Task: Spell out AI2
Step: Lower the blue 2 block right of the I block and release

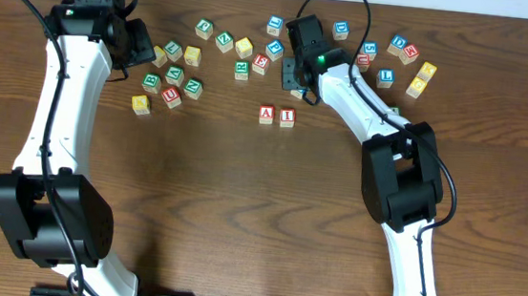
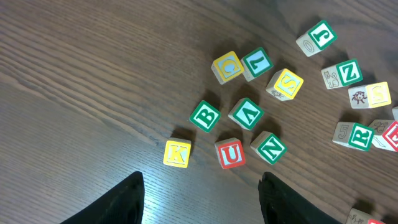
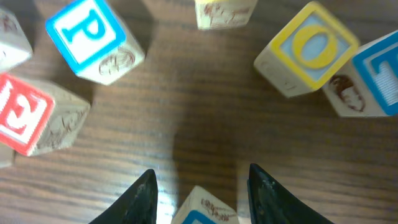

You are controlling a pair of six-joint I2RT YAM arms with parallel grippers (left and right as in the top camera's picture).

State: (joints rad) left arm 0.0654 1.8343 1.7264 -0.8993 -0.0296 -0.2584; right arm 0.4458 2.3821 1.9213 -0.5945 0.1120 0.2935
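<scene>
Even overhead light; right wrist blurred; soft shadows.

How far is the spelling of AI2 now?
Done: the red A block and I block stand side by side. In hand: the right gripper straddles a blue-lettered block, its character hidden. Remaining: placing a 2 after the I.

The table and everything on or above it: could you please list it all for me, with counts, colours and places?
A block, I block: two, red letters, side by side mid-table.
Left block cluster: eight, green, yellow, red, far left.
Scattered blocks: about sixteen, blue, green, red, yellow, far edge, middle to right.
Table: one, dark brown wood.
Left arm, right arm: two, white and black.
Left claw: black, open, over bare wood.
Right claw: black, open, blue-faced block between its fingers.
</scene>
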